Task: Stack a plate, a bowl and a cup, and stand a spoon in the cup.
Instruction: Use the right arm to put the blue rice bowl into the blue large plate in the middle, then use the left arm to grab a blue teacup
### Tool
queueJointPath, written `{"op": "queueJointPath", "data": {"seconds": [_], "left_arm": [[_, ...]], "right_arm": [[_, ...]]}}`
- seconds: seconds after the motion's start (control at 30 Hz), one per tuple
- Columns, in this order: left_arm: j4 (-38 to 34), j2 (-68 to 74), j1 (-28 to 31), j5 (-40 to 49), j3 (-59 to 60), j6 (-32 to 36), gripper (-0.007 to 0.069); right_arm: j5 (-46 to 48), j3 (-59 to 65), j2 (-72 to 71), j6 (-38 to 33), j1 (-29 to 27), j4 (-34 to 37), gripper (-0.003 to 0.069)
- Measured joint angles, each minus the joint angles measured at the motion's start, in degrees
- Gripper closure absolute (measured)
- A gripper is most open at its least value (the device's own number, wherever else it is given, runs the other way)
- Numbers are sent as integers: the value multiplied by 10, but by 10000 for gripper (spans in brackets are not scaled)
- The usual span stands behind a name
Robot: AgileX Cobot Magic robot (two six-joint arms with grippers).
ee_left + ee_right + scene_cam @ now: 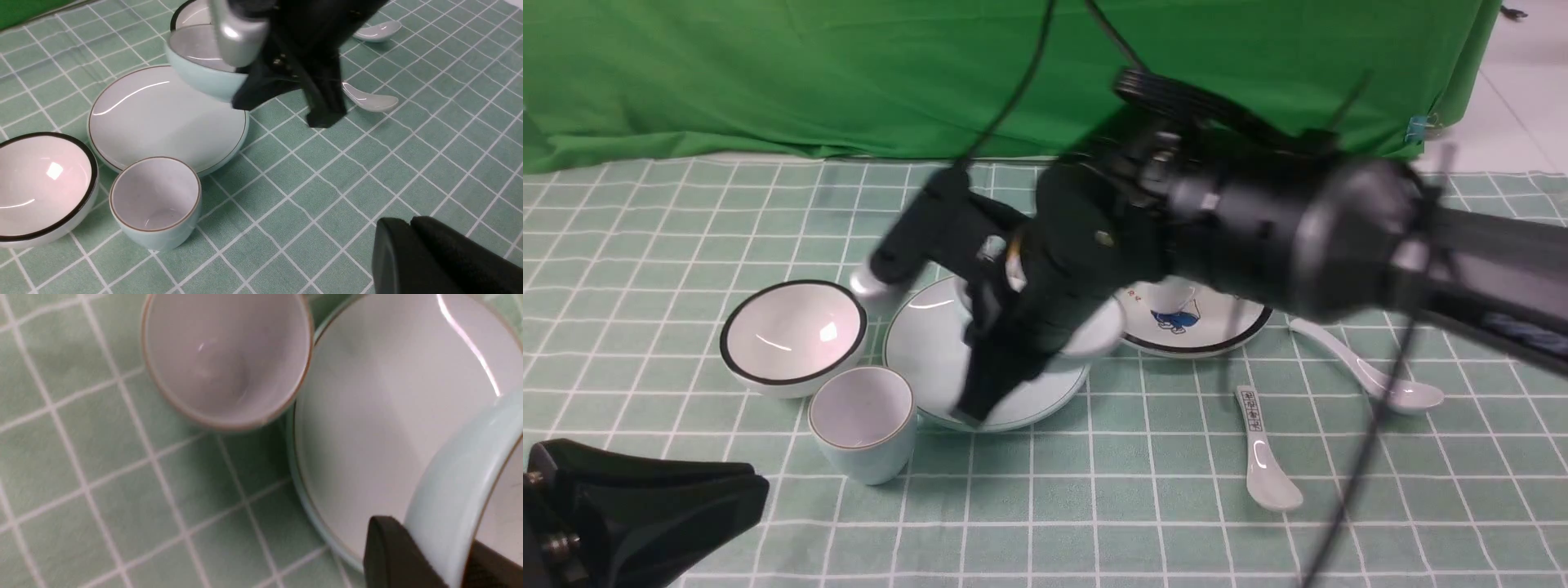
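Note:
The pale blue-green plate (pixel 927 351) (pixel 155 118) (pixel 367 416) lies flat at the middle of the cloth. My right gripper (pixel 996 367) (pixel 441 547) is shut on the wall of the pale blue-green bowl (pixel 1098 335) (pixel 200 69) (pixel 453 486), one finger outside and one inside. It holds the bowl tilted over the plate's right part. The small cup (pixel 862 420) (pixel 155 200) (pixel 224 355) stands upright and empty against the plate's near-left rim. Off to the right lies the plain white spoon (pixel 1380 380). My left gripper (pixel 756 490) (pixel 410 222) is shut and empty, raised at the near left.
A black-rimmed white bowl (pixel 792 335) (pixel 41 188) sits left of the plate. A black-rimmed cartoon plate (pixel 1201 327) with a white cup on it lies behind my right arm. A spoon with printed marks (pixel 1262 449) lies in front of that plate. Green backdrop (pixel 849 73) behind.

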Motion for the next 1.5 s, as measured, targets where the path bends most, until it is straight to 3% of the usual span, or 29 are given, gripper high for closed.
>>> {"op": "queueJointPath", "data": {"seconds": [0.27,0.57,0.67,0.83,0.87,0.93,1.0,1.2,1.3,1.33,1.43,1.5], "left_arm": [[0,0,0,-3,0,-1,607],[0,0,0,-3,0,-1,607],[2,0,0,-3,0,-1,607],[9,0,0,-19,0,-11,607],[9,0,0,-19,0,-14,607],[9,0,0,-18,0,-29,607],[12,4,0,-18,-1,-32,607],[41,62,0,-2,-21,-32,607],[46,142,0,43,-59,-32,607],[45,148,0,45,-61,-32,607],[42,246,0,68,-95,-30,607],[47,300,0,75,-111,-30,615]], "right_arm": [[29,-141,144,-14,-8,-3,571],[36,-161,169,-15,-16,-15,554],[37,-162,169,-8,-16,-15,480],[47,-162,167,30,-16,-15,150],[48,-162,167,30,-16,-15,139],[66,-162,156,32,-15,-15,49],[90,-162,130,30,-13,-15,37],[174,-162,43,14,-11,-17,178],[256,-162,-21,13,-19,-18,380],[259,-162,-28,13,-21,-19,405],[260,-146,-83,9,-41,-21,574],[260,-125,-119,14,-54,-21,620]]}}
